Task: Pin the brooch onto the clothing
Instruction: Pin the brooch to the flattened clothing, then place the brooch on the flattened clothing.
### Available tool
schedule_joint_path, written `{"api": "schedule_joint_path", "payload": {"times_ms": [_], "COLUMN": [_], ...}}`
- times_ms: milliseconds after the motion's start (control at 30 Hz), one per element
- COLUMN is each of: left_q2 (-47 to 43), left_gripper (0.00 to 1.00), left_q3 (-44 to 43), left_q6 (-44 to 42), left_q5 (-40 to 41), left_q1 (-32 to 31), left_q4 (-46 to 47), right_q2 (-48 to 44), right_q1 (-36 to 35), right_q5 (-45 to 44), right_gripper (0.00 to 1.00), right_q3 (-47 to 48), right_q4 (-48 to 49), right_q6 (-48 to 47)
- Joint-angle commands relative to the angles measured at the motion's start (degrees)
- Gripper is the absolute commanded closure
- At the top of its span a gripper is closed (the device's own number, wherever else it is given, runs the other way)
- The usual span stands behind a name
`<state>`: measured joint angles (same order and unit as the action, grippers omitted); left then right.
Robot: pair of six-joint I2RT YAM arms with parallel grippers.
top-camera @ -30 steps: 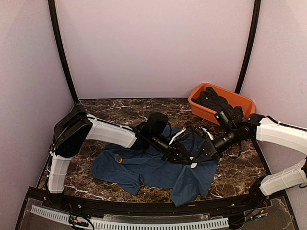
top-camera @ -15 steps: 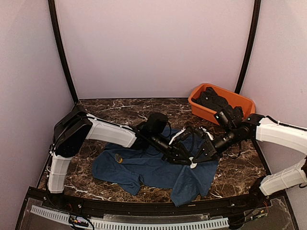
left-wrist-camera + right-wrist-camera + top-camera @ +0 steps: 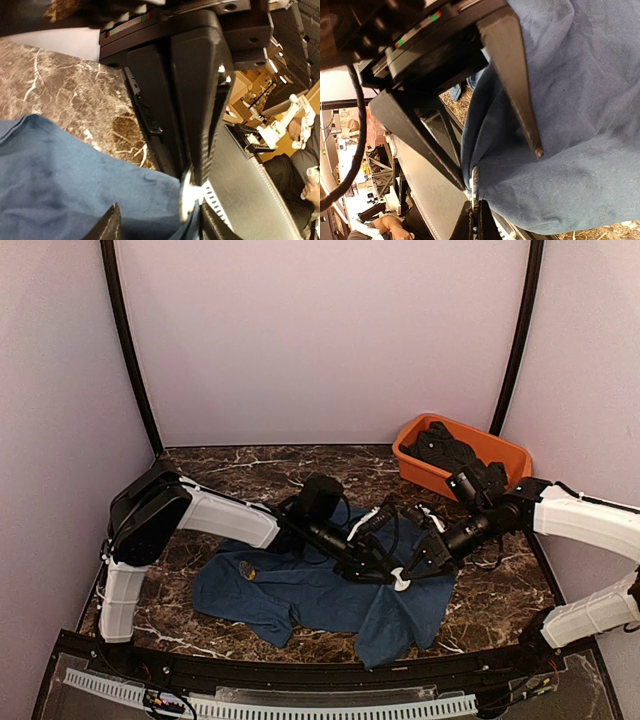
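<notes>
The navy T-shirt (image 3: 300, 592) lies spread on the marble table. My right gripper (image 3: 407, 573) is shut on a small white brooch (image 3: 400, 584) at the shirt's right part. In the right wrist view the gripper (image 3: 475, 212) pinches the brooch (image 3: 474, 182) edge-on against a fold of shirt (image 3: 580, 125). My left gripper (image 3: 384, 572) is open, and its fingers (image 3: 517, 80) straddle that fold. In the left wrist view the left gripper (image 3: 159, 227) is open over the shirt (image 3: 75, 175), with the brooch (image 3: 187, 197) close in front of it.
An orange tub (image 3: 415, 468) holding dark clothes (image 3: 450, 452) stands at the back right. A small yellowish item (image 3: 246, 569) sits on the shirt's left part. The two arms meet tip to tip over the shirt. Pale walls enclose the table.
The left arm's wrist has shifted slightly to the left. The right gripper and the brooch have stayed in place.
</notes>
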<state>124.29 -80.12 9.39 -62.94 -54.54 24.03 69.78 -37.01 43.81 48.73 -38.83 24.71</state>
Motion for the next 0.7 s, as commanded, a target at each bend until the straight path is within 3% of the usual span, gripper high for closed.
{"api": "schedule_joint_path", "payload": {"times_ms": [0, 67, 300, 667], "left_q2": [-3.74, -4.38, -6.43, -10.09], "left_gripper": [0.40, 0.29, 0.17, 0.10], "left_q3": [2.68, 3.50, 5.85, 8.81], "left_q6": [0.93, 0.98, -0.63, -3.05], "left_q5": [2.29, 3.16, 5.14, 17.74], "left_q1": [1.74, 2.17, 3.41, 4.86], "left_q4": [0.90, 1.33, 0.26, -6.04], "right_q2": [-0.36, -0.05, 0.65, 5.19], "right_q1": [-0.08, -0.08, -0.08, -5.54], "right_q5": [0.51, -0.22, -3.68, -31.05], "right_gripper": [1.00, 1.00, 1.00, 1.00], "right_q3": [0.92, 0.93, 1.63, 7.88], "right_q4": [-0.18, -0.41, -2.07, -9.86], "right_q6": [-0.34, -0.53, -1.33, -1.16]}}
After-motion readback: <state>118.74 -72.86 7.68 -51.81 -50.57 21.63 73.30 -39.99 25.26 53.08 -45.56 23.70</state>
